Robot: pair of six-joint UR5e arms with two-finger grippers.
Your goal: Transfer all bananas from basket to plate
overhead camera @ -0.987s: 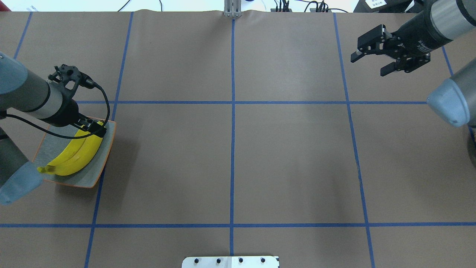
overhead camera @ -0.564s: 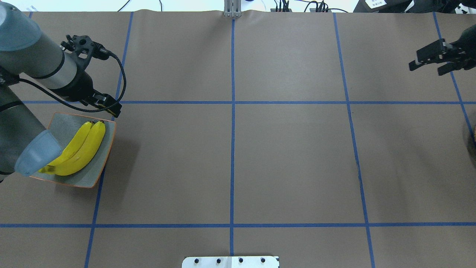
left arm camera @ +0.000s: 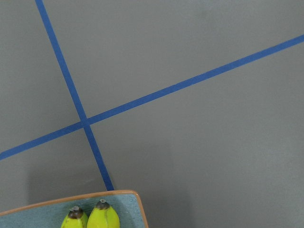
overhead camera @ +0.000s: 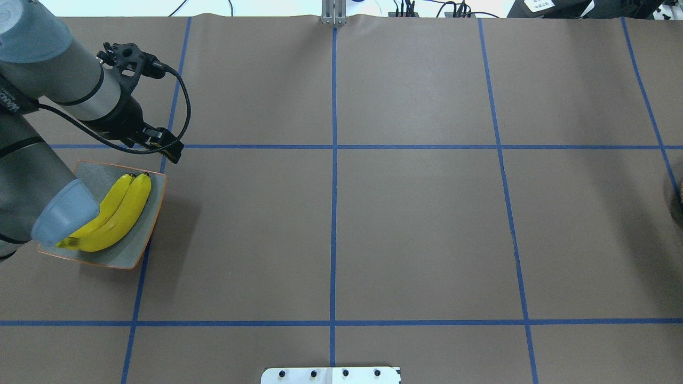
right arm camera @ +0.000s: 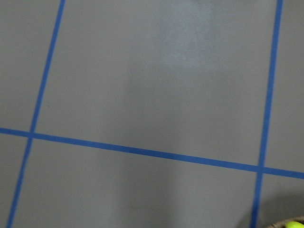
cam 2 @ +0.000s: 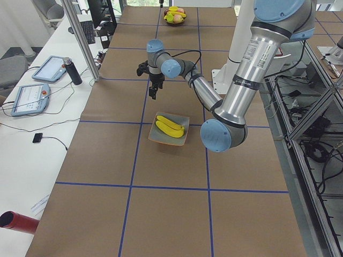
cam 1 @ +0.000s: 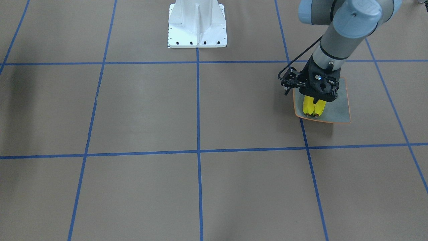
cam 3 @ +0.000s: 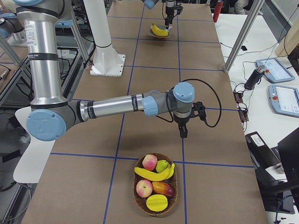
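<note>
Two yellow bananas [overhead camera: 114,216] lie side by side on the grey-blue, orange-rimmed plate [overhead camera: 134,249] at the table's left. My left gripper [overhead camera: 169,149] hangs above the table just past the plate's far corner, open and holding nothing. The left wrist view looks down on the plate's corner [left arm camera: 124,209] and the banana tips [left arm camera: 102,216]. The basket [cam 3: 140,201] at the right end holds two more bananas [cam 3: 152,175] among other fruit. My right gripper [cam 3: 183,133] points down over bare table a little short of the basket; I cannot tell if it is open or shut.
Apples and other fruit [cam 3: 149,162] fill the basket, whose rim shows at the overhead view's right edge [overhead camera: 677,200]. The white robot base [cam 1: 197,23] stands at the near table edge. Brown paper with blue tape lines [overhead camera: 334,213] covers the table.
My left gripper rose and moved beyond the plate's far corner. My right arm swung rightward out of the overhead view.
</note>
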